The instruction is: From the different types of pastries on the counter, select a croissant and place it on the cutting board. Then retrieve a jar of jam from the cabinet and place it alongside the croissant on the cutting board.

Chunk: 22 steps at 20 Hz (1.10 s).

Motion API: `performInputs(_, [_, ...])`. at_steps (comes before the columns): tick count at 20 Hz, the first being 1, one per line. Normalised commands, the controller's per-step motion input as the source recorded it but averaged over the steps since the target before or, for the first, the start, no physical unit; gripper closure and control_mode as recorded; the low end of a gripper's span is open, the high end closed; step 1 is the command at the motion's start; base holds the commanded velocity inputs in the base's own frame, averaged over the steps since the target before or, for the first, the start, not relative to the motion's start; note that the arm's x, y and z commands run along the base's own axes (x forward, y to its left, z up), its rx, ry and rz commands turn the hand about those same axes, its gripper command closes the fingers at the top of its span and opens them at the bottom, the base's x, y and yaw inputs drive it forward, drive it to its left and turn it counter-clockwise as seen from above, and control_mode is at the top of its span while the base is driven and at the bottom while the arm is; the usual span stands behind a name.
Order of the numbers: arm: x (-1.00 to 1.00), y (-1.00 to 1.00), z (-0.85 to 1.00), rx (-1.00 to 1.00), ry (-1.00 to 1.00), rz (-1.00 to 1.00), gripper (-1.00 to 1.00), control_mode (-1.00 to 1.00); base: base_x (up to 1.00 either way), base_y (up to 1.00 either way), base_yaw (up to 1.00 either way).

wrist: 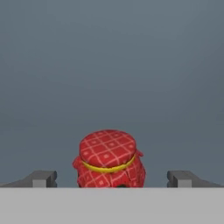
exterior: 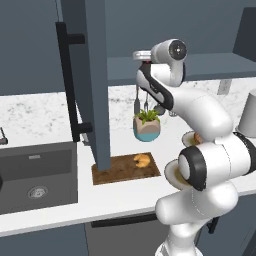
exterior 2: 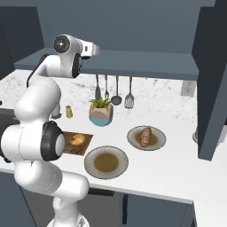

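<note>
I've got the gripper (wrist: 112,178) spread wide, fingertips (wrist: 43,178) well clear on both sides of the jar of jam (wrist: 109,159), touching nothing. Jar sits between them on the cabinet (exterior: 200,65) shelf, red checked top showing. Croissant (exterior: 142,160) already on the cutting board (exterior: 120,172) down on the counter (exterior 2: 168,170).

Dark grey-blue wall (exterior 2: 146,22), marbled white backsplash (exterior: 35,112), hanging utensils (exterior 2: 113,91), potted plant (exterior 2: 101,111), dark sink (exterior: 37,175), wall outlet (exterior 2: 187,88)
</note>
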Motion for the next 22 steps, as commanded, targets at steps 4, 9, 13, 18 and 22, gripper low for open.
performInputs(4, [0.04, 0.06, 0.00, 0.00, 0.00, 0.00, -1.00, -1.00, 0.00, 0.00, 0.00])
performInputs(9, [0.24, 0.00, 0.00, 0.00, 0.00, 0.00, -1.00, -1.00, 0.00, 0.00, 0.00])
performInputs(13, [0.18, 0.00, -0.02, 0.00, 0.00, 0.00, -1.00, -1.00, 0.00, 0.00, 0.00])
performInputs(18, [0.04, 0.00, -0.24, 0.00, 0.00, 0.00, 1.00, -1.00, 0.00, 0.00, 0.00])
performInputs(22, [0.00, 0.00, -0.14, 0.00, 0.00, 0.00, 1.00, -1.00, 0.00, 0.00, 0.00])
